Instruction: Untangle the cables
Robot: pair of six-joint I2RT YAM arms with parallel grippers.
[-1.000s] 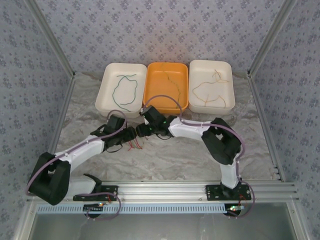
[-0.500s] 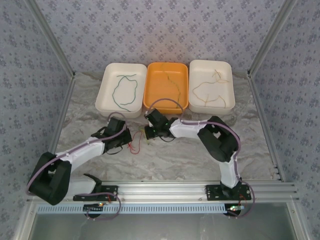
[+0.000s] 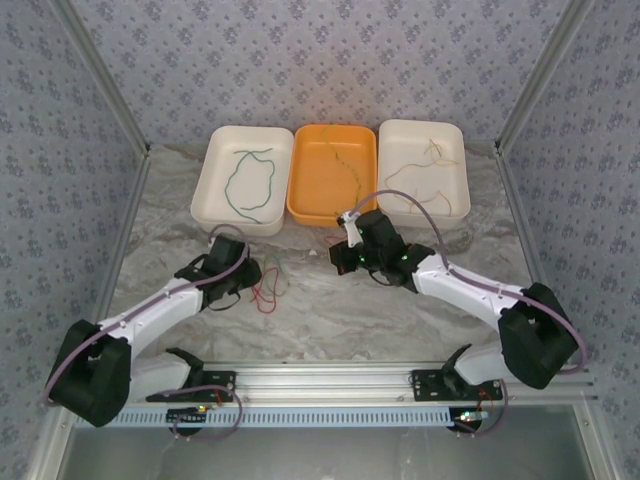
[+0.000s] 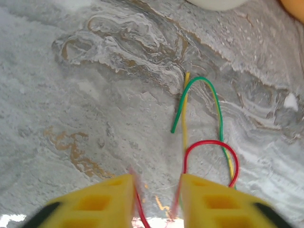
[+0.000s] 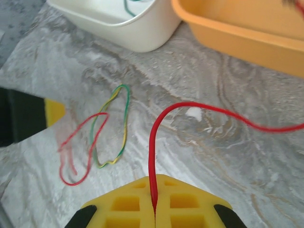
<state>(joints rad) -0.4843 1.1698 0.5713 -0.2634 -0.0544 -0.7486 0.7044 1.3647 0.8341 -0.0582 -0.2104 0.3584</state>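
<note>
A small tangle of cables lies on the marble tabletop: a red loop, a green wire and a yellow wire. My left gripper stands open just left of it. Blurred red strands run between its yellow fingers. My right gripper is shut on a red cable, which arcs up from its pads and off to the right. In the right wrist view the tangle lies to the left, apart from the held cable.
Three trays stand in a row at the back. The left white tray holds a green cable, the orange tray a thin cable, and the right white tray cream cables. Metal rails border the table.
The right gripper has pulled away to the right with the red cable, its arm swinging out wide. The left gripper has shifted slightly left, and the tangle now lies uncovered between them.
</note>
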